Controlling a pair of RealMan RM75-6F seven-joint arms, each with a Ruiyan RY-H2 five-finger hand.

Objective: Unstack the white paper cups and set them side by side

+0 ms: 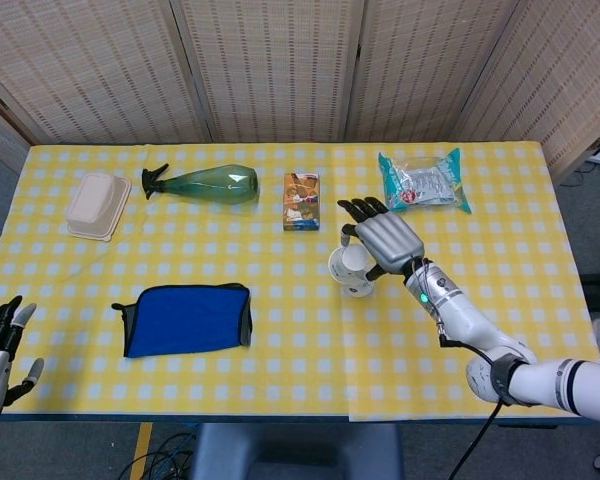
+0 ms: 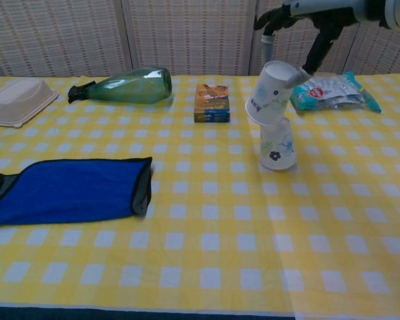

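- Left hand (image 1: 0,345): at the near left corner of the surface (image 1: 280,380), fingers above it, holding nothing, fingers (image 1: 8,315) spread apart; seen only in the head view.
- Takeout box (image 1: 96,204), white, lid closed: near the far left corner.
- Blue cloth (image 1: 188,318): flat, left of centre toward the near edge, dark trim along its right side.
- Green spray bottle (image 1: 205,183): lying on its side toward the far edge, black nozzle pointing left.
- Small carton (image 1: 302,200): near the far edge, about centre.
- Lower paper cup (image 2: 277,145): white with a printed pattern, standing mouth-down on the surface right of centre.
- Upper paper cup (image 2: 270,102): tilted, lifted above the lower one; whether its rim touches the lower cup's base is unclear.
- Right hand (image 1: 380,243): grasping the upper cup from above, thumb and index finger pinching it.
- Teal snack bag (image 1: 423,183): toward the far right corner, well apart from the cups.
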